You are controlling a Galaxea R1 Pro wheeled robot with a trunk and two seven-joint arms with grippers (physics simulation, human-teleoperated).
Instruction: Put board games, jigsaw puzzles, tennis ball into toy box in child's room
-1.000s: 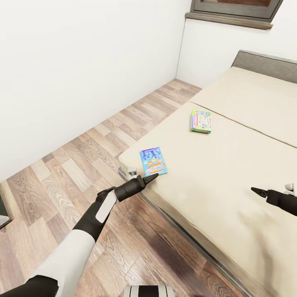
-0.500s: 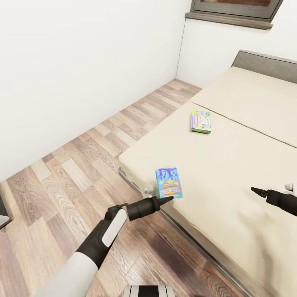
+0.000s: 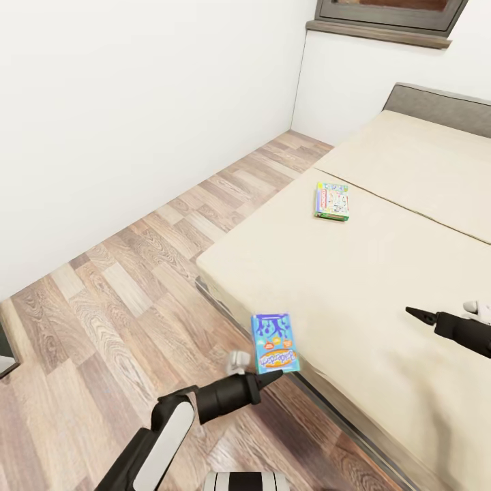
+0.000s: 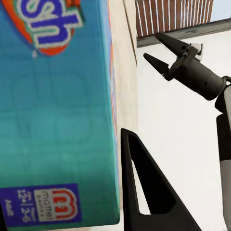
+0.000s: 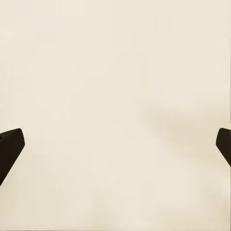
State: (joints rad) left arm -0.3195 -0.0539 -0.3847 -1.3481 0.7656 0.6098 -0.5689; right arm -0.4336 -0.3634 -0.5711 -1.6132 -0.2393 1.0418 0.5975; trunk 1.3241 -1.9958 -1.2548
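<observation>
My left gripper (image 3: 270,374) is shut on a blue board game (image 3: 275,342), holding it upright in the air just off the near edge of the bed (image 3: 382,273). In the left wrist view the blue board game (image 4: 57,110) sits against one dark finger (image 4: 144,187). A second board game (image 3: 332,200), green-edged, lies flat farther back on the beige mattress. My right gripper (image 3: 416,314) hovers open over the mattress at the right, and the left wrist view catches this right gripper (image 4: 163,52) with its jaws apart. The right wrist view shows plain mattress (image 5: 115,96) between its fingertips (image 5: 10,144).
Wood-plank floor (image 3: 123,286) runs between the white wall (image 3: 136,102) and the bed's left side. A dark window frame (image 3: 389,17) and a grey headboard (image 3: 436,102) stand at the far end.
My left arm has drawn the blue board game back from the mattress corner toward me and off the bed's edge. The right gripper has shifted slightly to the left.
</observation>
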